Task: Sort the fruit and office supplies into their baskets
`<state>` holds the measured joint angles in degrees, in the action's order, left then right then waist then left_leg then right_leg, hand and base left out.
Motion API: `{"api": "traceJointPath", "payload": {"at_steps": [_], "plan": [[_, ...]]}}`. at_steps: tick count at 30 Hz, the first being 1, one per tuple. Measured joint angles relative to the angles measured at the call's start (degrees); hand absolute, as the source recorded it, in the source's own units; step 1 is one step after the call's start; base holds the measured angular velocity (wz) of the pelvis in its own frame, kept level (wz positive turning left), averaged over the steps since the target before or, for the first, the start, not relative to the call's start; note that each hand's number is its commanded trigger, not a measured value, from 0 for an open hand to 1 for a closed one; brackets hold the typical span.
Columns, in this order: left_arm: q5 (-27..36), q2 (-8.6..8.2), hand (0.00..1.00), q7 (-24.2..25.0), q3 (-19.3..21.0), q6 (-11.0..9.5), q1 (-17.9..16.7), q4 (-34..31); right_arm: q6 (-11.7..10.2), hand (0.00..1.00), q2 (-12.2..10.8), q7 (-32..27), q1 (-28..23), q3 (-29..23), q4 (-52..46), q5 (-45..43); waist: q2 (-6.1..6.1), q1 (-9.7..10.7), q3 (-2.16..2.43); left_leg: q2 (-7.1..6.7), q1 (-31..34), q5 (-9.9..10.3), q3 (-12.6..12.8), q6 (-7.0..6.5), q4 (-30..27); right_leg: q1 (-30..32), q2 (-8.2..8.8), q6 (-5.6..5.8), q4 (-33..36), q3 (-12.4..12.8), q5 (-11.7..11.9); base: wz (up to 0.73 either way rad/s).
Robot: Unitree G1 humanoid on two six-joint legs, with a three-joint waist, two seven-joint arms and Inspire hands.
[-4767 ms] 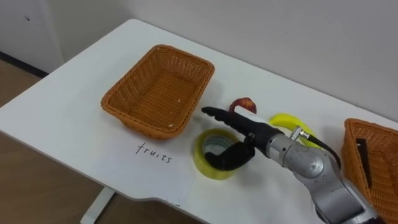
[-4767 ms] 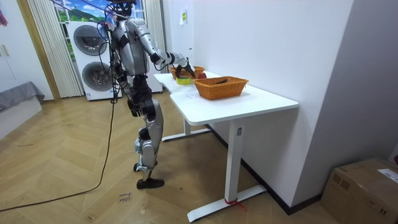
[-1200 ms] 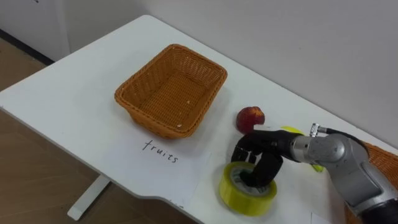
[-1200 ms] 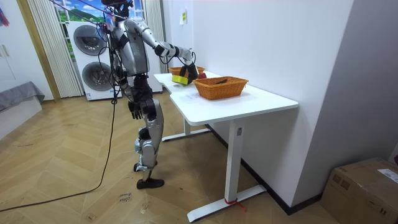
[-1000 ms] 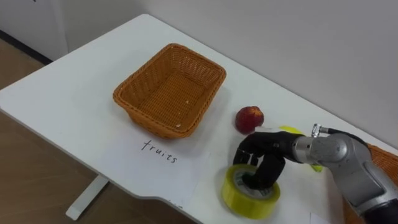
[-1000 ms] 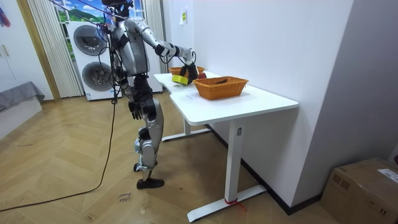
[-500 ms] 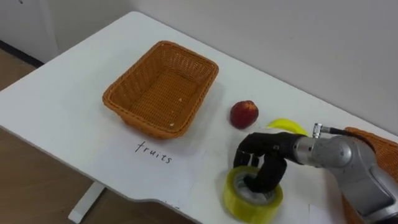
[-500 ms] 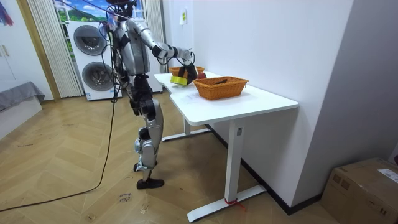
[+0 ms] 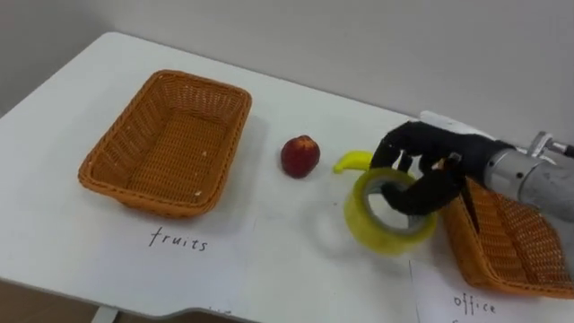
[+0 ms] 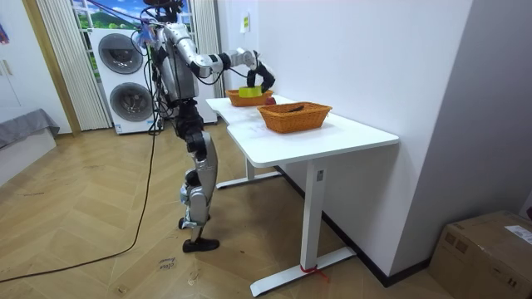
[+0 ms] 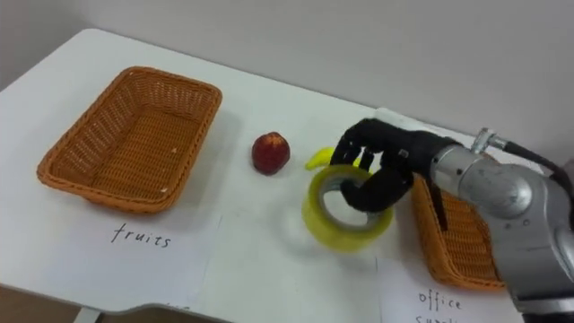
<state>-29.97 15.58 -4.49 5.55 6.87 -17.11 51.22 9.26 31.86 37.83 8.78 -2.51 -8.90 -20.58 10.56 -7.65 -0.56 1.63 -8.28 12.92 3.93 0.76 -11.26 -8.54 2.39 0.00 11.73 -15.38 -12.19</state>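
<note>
Right hand (image 9: 432, 167) is holding the yellow tape roll (image 9: 380, 225) up beside the office basket (image 9: 502, 261)
Its fingers are curling through the roll's core and gripping it above the table (image 9: 269, 235), just left of the basket whose sheet (image 9: 473, 303) is reading "office"; a peach (image 9: 300, 155) and a banana (image 9: 351, 161) are lying between it and the basket lettered "fruits" (image 9: 230, 99), and the room view is showing the robot standing at the table's long side

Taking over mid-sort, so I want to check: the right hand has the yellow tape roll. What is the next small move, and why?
Probably carry it a little to the robot's right, over the orange wicker basket marked by the handwritten office label, and only then open. The right hand is curled through the yellow tape roll, which hangs beside that basket's left rim, not yet above its inside.
</note>
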Motion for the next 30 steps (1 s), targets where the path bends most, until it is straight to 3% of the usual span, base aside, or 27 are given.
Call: {"api": "traceJointPath", "payload": {"at_steps": [5,11,17,22,30], "plan": [[0.04,-1.88,0.0,0.04,1.07,0.18,-1.23,-0.55,0.12,1.0,-0.01,-2.23,0.01,-3.24,0.01,0.38,-1.53,0.54,-0.08,-0.06,-0.11,0.0,-0.04,-0.03,0.62,-0.53,-0.01,0.03,0.03,0.13,0.12,-0.01],[0.04,-2.01,0.0,0.19,1.54,0.35,-2.92,-0.58,0.08,1.0,0.0,-7.34,0.01,-7.0,0.07,1.37,-1.2,1.76,0.22,-0.18,0.43,-0.02,-0.25,-0.04,-0.15,-0.46,0.08,0.07,-0.33,-0.17,0.1,0.03],[0.17,-2.11,0.0,0.11,1.38,-0.07,-3.15,-0.57,-2.41,1.0,0.12,-13.93,0.48,-7.93,5.26,3.13,-0.99,3.6,0.38,-0.16,0.6,-0.02,-0.98,-0.03,-0.51,-0.56,0.08,0.12,-0.22,-0.46,0.13,0.06],[0.45,-2.09,0.0,0.11,1.51,-0.25,-3.46,-0.36,-2.38,1.0,2.06,-16.11,0.63,-7.96,10.39,5.53,-1.01,5.12,0.35,-0.16,-0.03,-0.02,-0.71,-0.04,-0.33,-0.7,0.15,0.11,0.04,-0.35,0.13,-0.03],[0.21,-2.1,0.0,0.81,1.68,-0.07,-4.0,-0.83,-2.25,1.0,2.09,-19.29,-0.09,-8.88,10.82,7.28,-1.36,6.59,0.48,0.0,-0.29,0.06,0.29,-0.08,-0.05,-0.36,-0.1,0.05,-0.25,1.03,0.08,-0.05]]}}
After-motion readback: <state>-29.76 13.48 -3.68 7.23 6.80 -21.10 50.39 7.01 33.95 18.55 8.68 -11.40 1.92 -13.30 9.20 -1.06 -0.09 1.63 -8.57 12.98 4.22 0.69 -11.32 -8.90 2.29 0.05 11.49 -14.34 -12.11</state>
